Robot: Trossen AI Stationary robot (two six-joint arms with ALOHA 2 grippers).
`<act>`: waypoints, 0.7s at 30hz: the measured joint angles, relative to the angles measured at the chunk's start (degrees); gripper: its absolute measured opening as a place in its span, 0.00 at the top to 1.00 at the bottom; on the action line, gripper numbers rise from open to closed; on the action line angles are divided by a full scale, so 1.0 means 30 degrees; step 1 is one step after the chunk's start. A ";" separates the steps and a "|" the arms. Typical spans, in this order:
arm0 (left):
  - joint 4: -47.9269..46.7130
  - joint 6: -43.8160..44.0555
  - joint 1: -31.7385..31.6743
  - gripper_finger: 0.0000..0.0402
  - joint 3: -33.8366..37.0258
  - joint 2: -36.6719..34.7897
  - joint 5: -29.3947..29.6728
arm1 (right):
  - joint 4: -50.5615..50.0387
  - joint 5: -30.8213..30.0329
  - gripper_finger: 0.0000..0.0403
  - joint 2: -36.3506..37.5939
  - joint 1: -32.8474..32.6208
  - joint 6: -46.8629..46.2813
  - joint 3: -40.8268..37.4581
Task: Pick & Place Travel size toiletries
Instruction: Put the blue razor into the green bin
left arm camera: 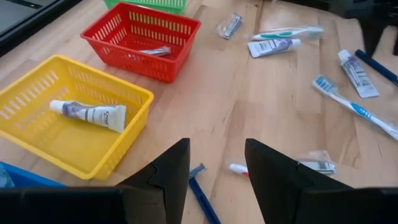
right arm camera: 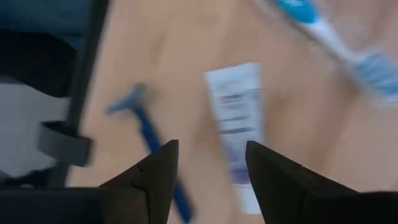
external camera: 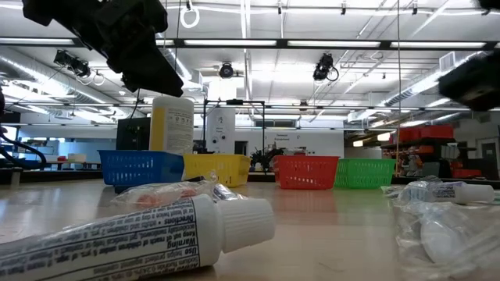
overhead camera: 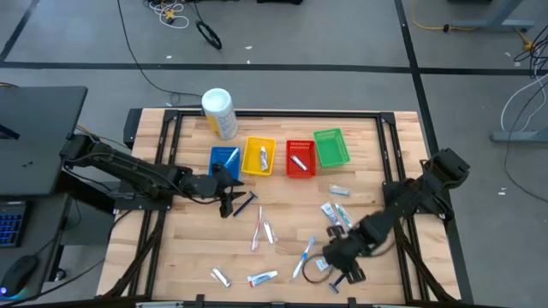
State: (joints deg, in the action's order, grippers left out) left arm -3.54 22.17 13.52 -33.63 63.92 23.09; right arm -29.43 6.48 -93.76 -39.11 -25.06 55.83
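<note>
Travel size toiletries lie scattered on the wooden table [overhead camera: 282, 214]: toothpaste tubes [overhead camera: 262, 277], toothbrushes [overhead camera: 304, 255] and razors. My left gripper [left arm camera: 217, 167] is open and stands just in front of the blue basket [overhead camera: 224, 160]. A blue razor [left arm camera: 202, 194] lies flat on the wood under its fingers. My right gripper [right arm camera: 207, 163] is open near the table's front edge and points steeply down. Beneath it lie a blue razor [right arm camera: 146, 130], a toothpaste tube [right arm camera: 236, 118] and a toothbrush [right arm camera: 336, 37]. Neither gripper holds anything.
A yellow basket [left arm camera: 68, 118] holds a toothpaste tube [left arm camera: 90, 114], and a red basket [left arm camera: 140, 40] holds a small item. A green basket [overhead camera: 331, 147] ends the row. A white-and-yellow canister [overhead camera: 218, 113] stands at the back. Bare wood lies between the baskets and the scattered items.
</note>
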 joint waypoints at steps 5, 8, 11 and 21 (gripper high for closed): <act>0.0016 0.0118 0.0000 0.59 0.0000 0.0000 0.0000 | 0.0438 -0.1114 0.52 0.0000 -0.2256 -0.2395 0.0000; 0.0008 0.0412 0.0000 0.59 0.0000 0.0000 0.0000 | 0.0445 -0.2300 0.52 -0.0110 -0.3411 -0.2290 0.0000; 0.0006 0.0415 0.0000 0.59 0.0000 0.0000 0.0000 | 0.0283 -0.3452 0.52 -0.0536 -0.4151 -0.1534 0.0000; 0.0141 0.0911 0.0000 0.59 0.0000 0.0000 0.0160 | 0.1451 -0.4031 0.54 -0.2844 -0.4351 -0.0834 0.0000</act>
State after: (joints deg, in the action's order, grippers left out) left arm -3.11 24.91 13.52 -33.63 63.92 23.57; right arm -25.08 -5.61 -102.29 -52.16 -27.56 55.83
